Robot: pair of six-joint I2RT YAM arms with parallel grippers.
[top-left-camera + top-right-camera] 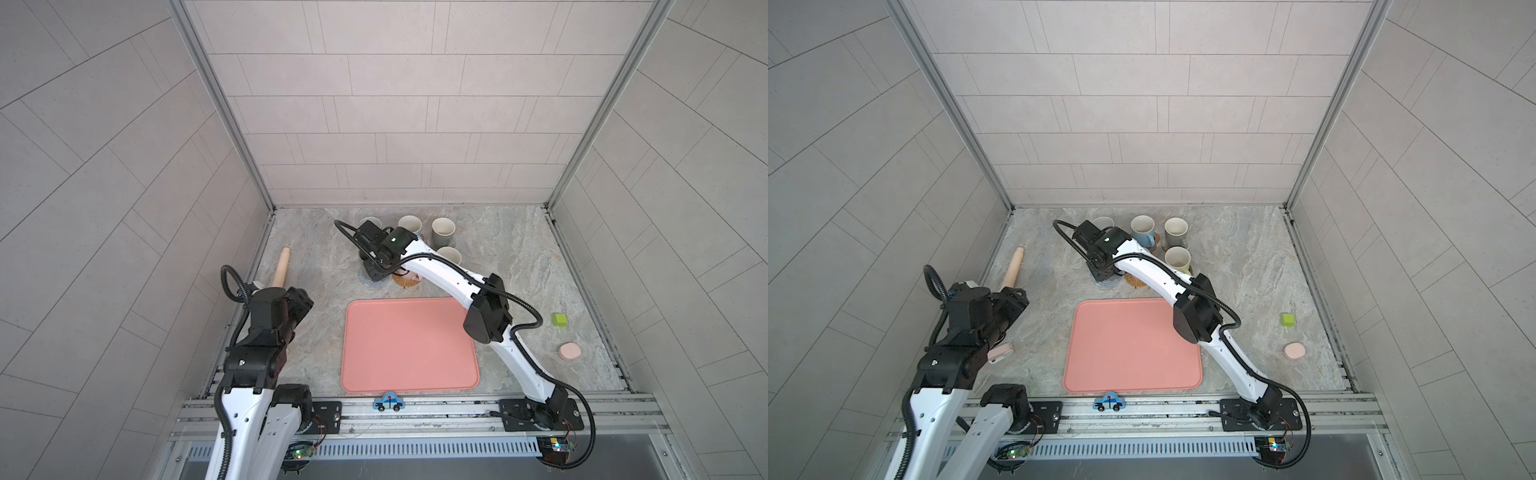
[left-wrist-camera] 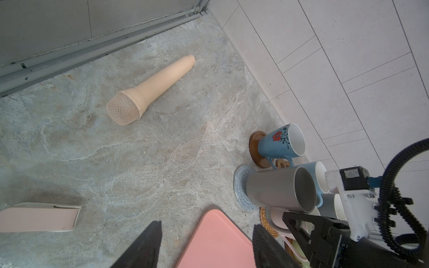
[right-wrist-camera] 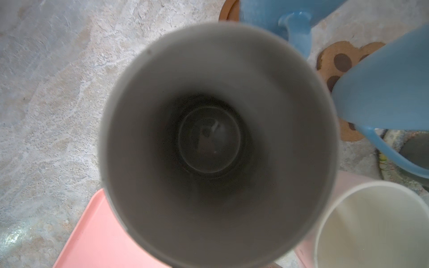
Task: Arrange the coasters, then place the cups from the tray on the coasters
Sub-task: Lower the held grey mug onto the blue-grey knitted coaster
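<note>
Cups are gathered on the counter just beyond the far edge of the salmon-pink tray. The tall dark grey mug is stood upright on the grey-blue woven coaster, near the tray's far left corner. The right tool is held low beside this mug and is closed. Its fingers are hidden behind the mug's wall in the right wrist view, so whether the mug is gripped cannot be told.

Further from the tray, the floral blue mug is set on a dark brown disc coaster, and the plain light blue mug is stood on the tan paw-print coaster. The pink mug is seen over the golden rattan coaster, close to the tray's far edge. The short grey mug and the yellow-green mug are placed beyond the tray's far right corner; what lies under them is mostly hidden.

The left tool is held beside the tray's far left corner, its jaws spread wide with nothing between them. A toy microphone is laid well to the left of the tray, and a green block and a small pink disc are seen to the tray's right.
</note>
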